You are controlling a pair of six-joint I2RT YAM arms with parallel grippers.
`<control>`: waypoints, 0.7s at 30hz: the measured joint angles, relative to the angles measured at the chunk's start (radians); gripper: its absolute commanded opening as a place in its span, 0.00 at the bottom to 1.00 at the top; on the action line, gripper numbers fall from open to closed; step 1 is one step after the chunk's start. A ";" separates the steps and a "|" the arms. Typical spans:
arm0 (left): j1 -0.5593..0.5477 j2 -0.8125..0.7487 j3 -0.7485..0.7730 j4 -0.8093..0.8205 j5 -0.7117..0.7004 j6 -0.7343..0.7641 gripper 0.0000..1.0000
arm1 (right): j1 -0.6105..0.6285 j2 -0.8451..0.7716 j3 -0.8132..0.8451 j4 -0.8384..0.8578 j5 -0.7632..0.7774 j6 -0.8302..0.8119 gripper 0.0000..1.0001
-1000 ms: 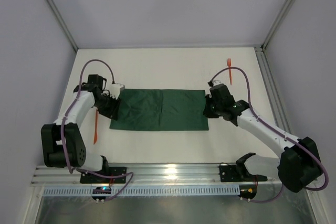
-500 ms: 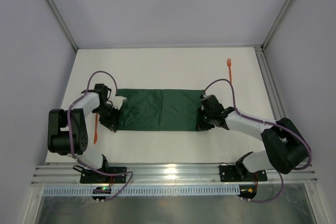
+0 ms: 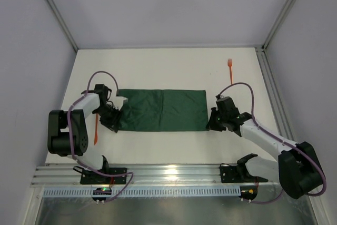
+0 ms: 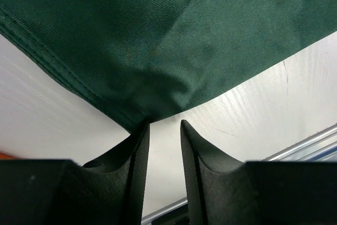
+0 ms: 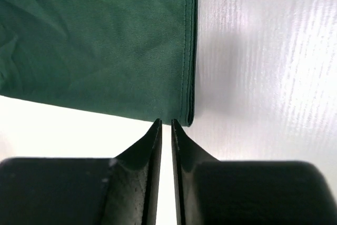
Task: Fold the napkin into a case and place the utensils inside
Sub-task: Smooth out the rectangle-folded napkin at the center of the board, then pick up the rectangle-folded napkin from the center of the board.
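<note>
**Both grippers at the near corners of the folded napkin, neither gripping it**

The dark green napkin (image 3: 162, 110) lies flat on the white table (image 3: 168, 67) as a long folded rectangle, stretched crosswise between the two arms.

The left gripper (image 3: 112, 121) sits low at the napkin's near left corner. In the left wrist view its fingers (image 4: 136, 167) stand a little apart, with bare table showing in the gap. The cloth's corner reaches the tip of one finger, and nothing is caught between them.

The right gripper (image 3: 212, 124) is at the near right corner. Seen from the right wrist, its fingers (image 5: 150, 151) are parted by only a thin slit, and their tips lie just at the napkin's near hem, beside the corner. No cloth is between them.

An orange fork (image 3: 229, 70) lies on the table beyond the right arm, well apart from the napkin. A second orange utensil (image 3: 95, 133) lies left of the napkin, beside the left arm.
</note>
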 measured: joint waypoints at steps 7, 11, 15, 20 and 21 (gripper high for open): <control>0.000 -0.034 0.000 -0.001 0.036 0.011 0.37 | -0.019 -0.128 -0.026 -0.030 0.016 0.072 0.43; 0.000 -0.047 0.000 -0.002 0.044 0.024 0.37 | -0.026 -0.125 -0.070 -0.016 0.018 0.124 0.45; 0.000 -0.048 0.000 -0.008 0.044 0.028 0.37 | -0.041 -0.077 -0.095 0.009 0.017 0.161 0.44; 0.000 -0.051 0.000 -0.011 0.043 0.030 0.38 | -0.061 -0.066 -0.132 0.105 0.002 0.213 0.40; 0.000 -0.051 0.000 -0.011 0.043 0.030 0.37 | -0.063 -0.066 -0.138 0.123 -0.003 0.222 0.39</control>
